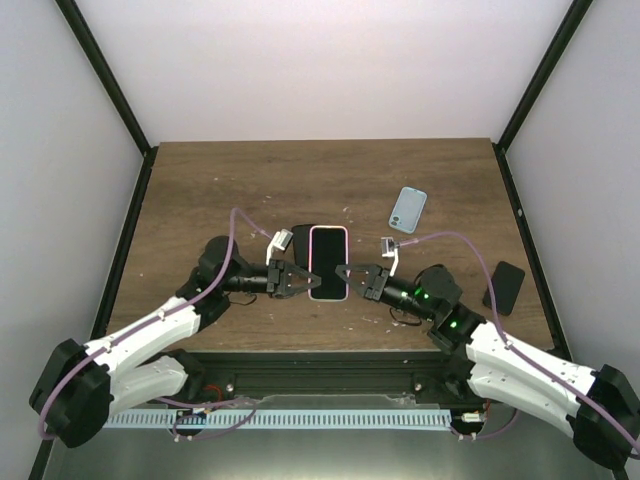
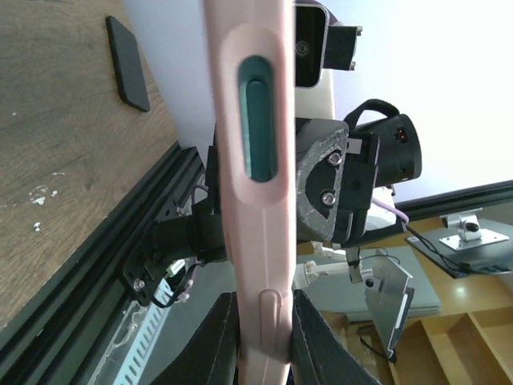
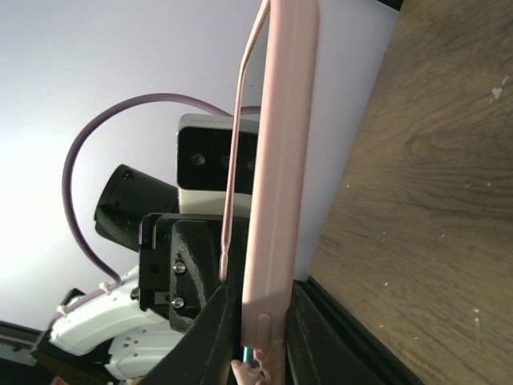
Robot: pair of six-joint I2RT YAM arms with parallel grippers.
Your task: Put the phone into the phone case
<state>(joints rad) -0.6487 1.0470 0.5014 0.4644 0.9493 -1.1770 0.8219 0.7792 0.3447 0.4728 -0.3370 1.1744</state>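
Observation:
A phone with a black screen sits in a pink case (image 1: 327, 262), held flat high above the table's near middle. My left gripper (image 1: 297, 279) is shut on its left long edge and my right gripper (image 1: 355, 279) is shut on its right long edge. The left wrist view shows the pink case side (image 2: 256, 160) with its button cutout, clamped at my left gripper (image 2: 263, 321). The right wrist view shows the pink edge (image 3: 282, 160) clamped at my right gripper (image 3: 260, 313); a thin pink case lip (image 3: 237, 160) stands away from the body.
A light blue case (image 1: 408, 208) lies at the back right of the wooden table (image 1: 200, 200). A black phone (image 1: 504, 286) lies near the right edge; it also shows in the left wrist view (image 2: 127, 62). Black frame rails border the table.

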